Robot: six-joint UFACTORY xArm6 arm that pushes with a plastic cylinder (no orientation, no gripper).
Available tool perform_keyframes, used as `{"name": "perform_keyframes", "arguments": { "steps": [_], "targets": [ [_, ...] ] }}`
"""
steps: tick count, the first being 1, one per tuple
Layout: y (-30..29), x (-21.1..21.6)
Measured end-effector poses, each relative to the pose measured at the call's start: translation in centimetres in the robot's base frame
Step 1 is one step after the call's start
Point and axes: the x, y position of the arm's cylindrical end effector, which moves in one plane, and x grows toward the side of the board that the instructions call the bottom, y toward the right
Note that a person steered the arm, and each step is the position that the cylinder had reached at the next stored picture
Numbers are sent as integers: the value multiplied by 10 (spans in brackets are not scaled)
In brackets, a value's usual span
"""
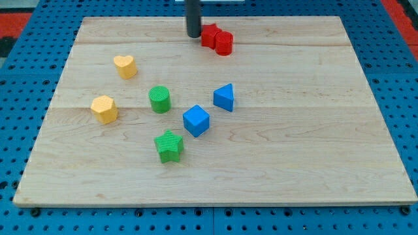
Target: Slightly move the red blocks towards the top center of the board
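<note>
My tip [194, 34] sat at the view's top centre, just left of 2 touching red blocks [217, 39], wooden board [313, 150] beneath.

Rod: dark grey to near black, plain straight cylinder, smooth-sided, matte with a faint lighter sheen down one side. Same width along the visible length. My tip [194, 35] is a blunt, flat-cut end, same dark colour as the shaft. Upper part cut off by the view's top edge. No markings, screws or cables show.
</note>
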Motion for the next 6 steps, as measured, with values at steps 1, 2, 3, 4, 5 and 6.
{"name": "perform_keyframes", "arguments": {
  "steps": [1,2,3,4,5,6],
  "targets": [
    [-35,18],
    [-17,112],
    [72,115],
    [71,75],
    [68,36],
    [61,66]
  ]
}}
